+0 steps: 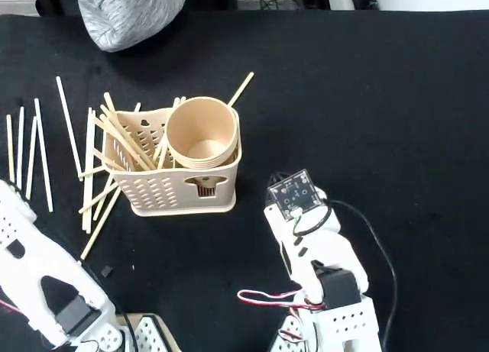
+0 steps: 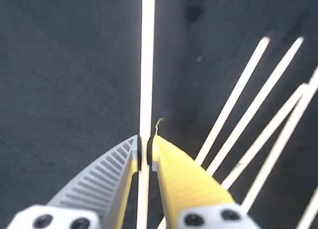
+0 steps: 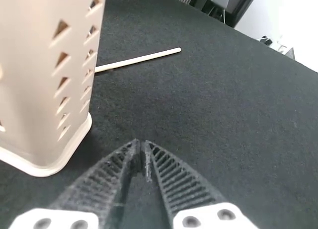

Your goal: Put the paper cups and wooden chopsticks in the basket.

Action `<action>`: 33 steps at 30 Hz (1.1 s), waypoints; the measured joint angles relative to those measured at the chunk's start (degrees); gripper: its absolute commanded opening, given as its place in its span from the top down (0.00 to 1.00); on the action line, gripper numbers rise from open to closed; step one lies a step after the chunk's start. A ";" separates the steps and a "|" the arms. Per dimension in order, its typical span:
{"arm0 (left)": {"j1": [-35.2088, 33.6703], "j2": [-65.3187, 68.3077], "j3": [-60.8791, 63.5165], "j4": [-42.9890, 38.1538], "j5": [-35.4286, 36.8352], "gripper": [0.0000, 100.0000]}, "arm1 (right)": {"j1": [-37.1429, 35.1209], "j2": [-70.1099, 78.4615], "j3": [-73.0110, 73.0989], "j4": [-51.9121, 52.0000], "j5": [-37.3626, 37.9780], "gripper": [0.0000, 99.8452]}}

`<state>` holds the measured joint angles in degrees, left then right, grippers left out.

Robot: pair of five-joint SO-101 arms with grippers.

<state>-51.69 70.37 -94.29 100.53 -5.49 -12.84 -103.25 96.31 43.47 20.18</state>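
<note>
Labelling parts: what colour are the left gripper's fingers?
Left gripper: one grey finger, one yellow; best in the left wrist view.

The left gripper (image 2: 145, 145) pinches one chopstick (image 2: 147, 65) between its closed fingers. The right gripper (image 3: 140, 145) points mostly forward, its fingers pressed together with nothing between them.
</note>
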 measured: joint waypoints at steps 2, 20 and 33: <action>0.79 -2.02 0.00 0.09 0.00 0.97 | 0.00 0.00 0.00 0.00 0.00 0.99; 9.14 5.36 6.15 -3.96 -9.49 0.97 | 0.00 0.00 0.00 0.00 0.00 0.99; 7.91 5.45 6.59 -4.13 -14.59 0.97 | 0.00 0.00 0.00 0.00 0.00 0.99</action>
<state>-43.78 75.82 -87.69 96.40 -20.09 -12.84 -103.25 96.31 43.47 20.18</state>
